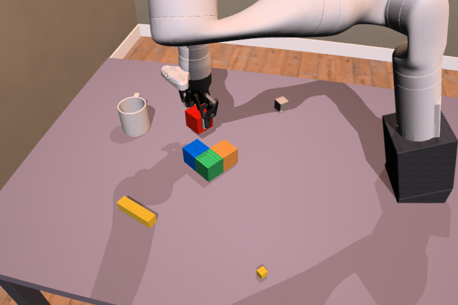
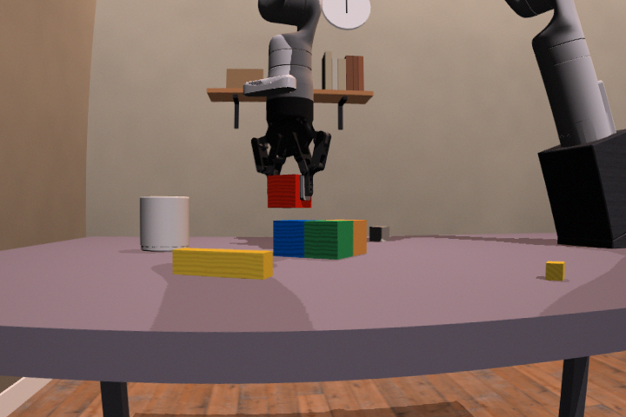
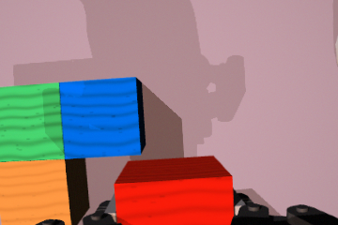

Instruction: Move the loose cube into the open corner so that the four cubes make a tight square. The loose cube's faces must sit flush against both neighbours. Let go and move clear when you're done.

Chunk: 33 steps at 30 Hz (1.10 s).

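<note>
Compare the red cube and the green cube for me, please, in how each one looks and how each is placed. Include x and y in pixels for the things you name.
The red cube point(image 1: 192, 121) point(image 2: 283, 191) point(image 3: 174, 202) is red, while the green cube point(image 1: 208, 161) point(image 2: 326, 239) point(image 3: 26, 123) is green. The red cube is held in the air between the gripper's fingers; the green cube sits on the table, touching the blue and orange cubes. Both are upright and show wavy grain lines.

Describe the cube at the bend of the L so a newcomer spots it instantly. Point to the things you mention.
On the mauve table point(image 1: 308, 222) point(image 2: 102, 300) point(image 3: 280, 117), three cubes touch in an L. At its bend sits the green cube point(image 1: 208, 165) point(image 2: 323, 239) point(image 3: 26, 124); unlike the blue point(image 1: 195, 149) point(image 2: 288, 238) point(image 3: 100, 118) and orange point(image 1: 229, 154) point(image 2: 360, 237) point(image 3: 32, 189) ones, it touches two cubes.
</note>
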Each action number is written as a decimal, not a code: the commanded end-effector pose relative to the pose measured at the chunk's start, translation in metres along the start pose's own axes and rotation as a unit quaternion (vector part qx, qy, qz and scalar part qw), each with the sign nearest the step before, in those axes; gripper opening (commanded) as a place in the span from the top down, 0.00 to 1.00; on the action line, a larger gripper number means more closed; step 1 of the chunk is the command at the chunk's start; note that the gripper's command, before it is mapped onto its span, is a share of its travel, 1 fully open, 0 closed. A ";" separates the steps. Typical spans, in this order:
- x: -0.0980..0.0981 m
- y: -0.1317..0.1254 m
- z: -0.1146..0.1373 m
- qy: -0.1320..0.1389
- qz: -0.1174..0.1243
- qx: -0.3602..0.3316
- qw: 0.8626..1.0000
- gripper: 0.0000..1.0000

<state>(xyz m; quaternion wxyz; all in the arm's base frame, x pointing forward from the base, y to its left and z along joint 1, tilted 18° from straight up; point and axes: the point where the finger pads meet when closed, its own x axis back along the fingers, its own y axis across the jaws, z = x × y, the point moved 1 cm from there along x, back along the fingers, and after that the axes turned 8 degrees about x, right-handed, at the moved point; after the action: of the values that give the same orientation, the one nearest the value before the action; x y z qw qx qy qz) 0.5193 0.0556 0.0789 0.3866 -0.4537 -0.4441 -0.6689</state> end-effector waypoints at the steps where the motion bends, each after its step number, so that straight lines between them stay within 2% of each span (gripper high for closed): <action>1: -0.005 0.004 -0.001 -0.002 -0.005 0.005 1.000 0.90; 33: -0.048 0.004 -0.001 -0.002 -0.004 0.005 1.000 0.90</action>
<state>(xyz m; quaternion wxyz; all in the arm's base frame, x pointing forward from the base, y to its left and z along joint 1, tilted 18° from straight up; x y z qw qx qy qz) 0.5323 0.0614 0.0384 0.3869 -0.4529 -0.4439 -0.6694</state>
